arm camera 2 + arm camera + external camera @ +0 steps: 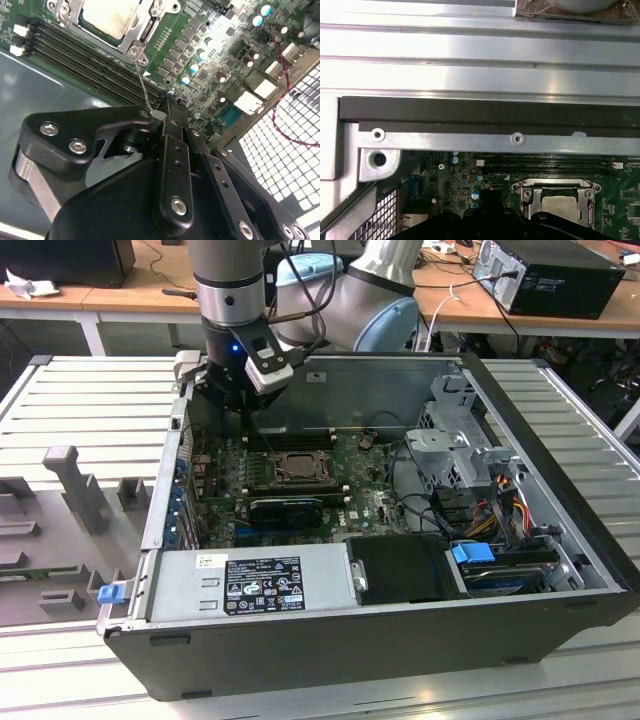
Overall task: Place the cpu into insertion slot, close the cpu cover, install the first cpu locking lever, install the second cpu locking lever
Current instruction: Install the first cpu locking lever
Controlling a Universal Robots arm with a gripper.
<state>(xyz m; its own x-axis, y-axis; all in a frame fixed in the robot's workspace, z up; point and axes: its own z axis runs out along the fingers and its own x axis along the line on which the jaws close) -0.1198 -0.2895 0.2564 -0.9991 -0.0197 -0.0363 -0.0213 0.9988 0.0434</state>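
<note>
The cpu (107,17) lies in the insertion slot (298,468) on the green board, its pale metal face showing through the window of the cpu cover (144,29), which lies flat over it. A thin wire locking lever (141,82) rises from the socket's corner to my gripper (166,107), whose fingers are pressed together on its free end. In the exterior view my gripper (228,395) hangs over the case's far corner at the exterior view's left, beside the socket. The first wrist view shows the cpu (561,206) under the cover (530,192).
Long black memory slots (90,60) run beside the socket. A black finned block (287,508) sits in front of it, then the power supply (250,585). A drive cage (460,440) and cables stand at the exterior view's right. The case wall (470,112) is close behind my gripper.
</note>
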